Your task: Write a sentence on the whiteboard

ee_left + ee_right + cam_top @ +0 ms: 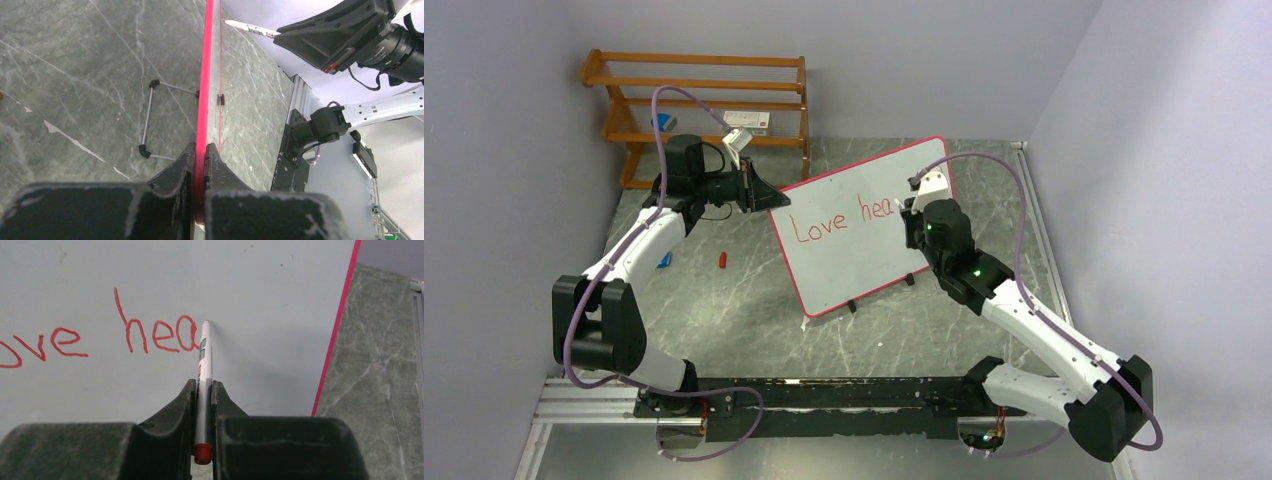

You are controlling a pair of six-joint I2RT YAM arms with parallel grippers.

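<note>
Right gripper (204,390) clamped the marker (205,360), tip pointing up-frame, touching the whiteboard (864,265) mid-frame beside the sentence (844,220), which read "Love hea", slanting up-right; left gripper (200,152) pinched the board's red edge.

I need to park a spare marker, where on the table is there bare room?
Best is the bare table in front of the whiteboard, between the small red item and the base rail. Crowded: the board's left edge, clamped by the left tool, and around the right tool at the writing.
</note>
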